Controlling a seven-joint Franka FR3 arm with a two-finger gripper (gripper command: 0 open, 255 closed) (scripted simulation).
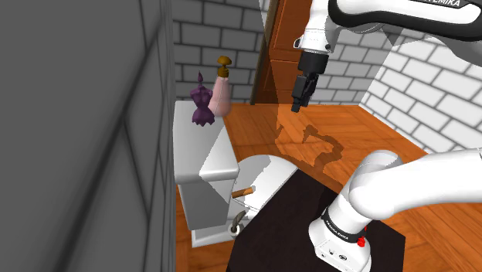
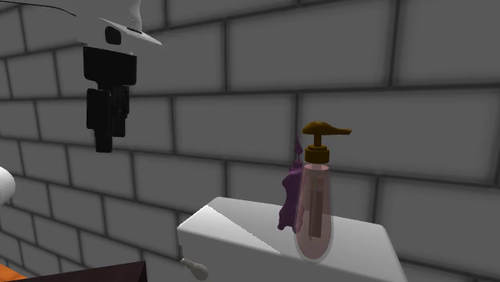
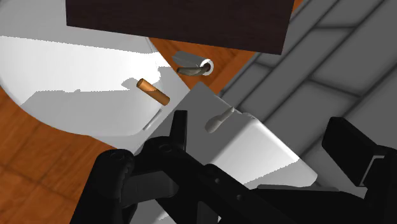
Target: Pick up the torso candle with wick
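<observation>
The torso candle (image 1: pixel 202 105) is a small purple bust with a wick. It stands upright on the toilet tank's lid (image 1: pixel 195 143), close to the wall. A pink soap dispenser (image 1: pixel 220 90) stands right beside it. In the second exterior view the candle (image 2: pixel 288 199) is largely hidden behind the dispenser (image 2: pixel 314 200). My black gripper (image 1: pixel 297 103) hangs in the air well off to the shoulder view's right of the candle, over the wooden floor, and touches nothing. In the wrist view its fingers (image 3: pixel 180 130) stand wide apart, and the gripper (image 3: pixel 264 143) is open with the white tank (image 3: pixel 254 149) far beneath.
The grey brick wall (image 2: pixel 240 104) rises straight behind the tank. A flush lever (image 3: pixel 219 119) sticks out of the tank's front. Below it lie the white toilet lid (image 3: pixel 83 83), a brown peg (image 3: pixel 153 92) and the dark stand (image 1: pixel 309 212). A wooden door (image 1: pixel 282 54) stands at the back.
</observation>
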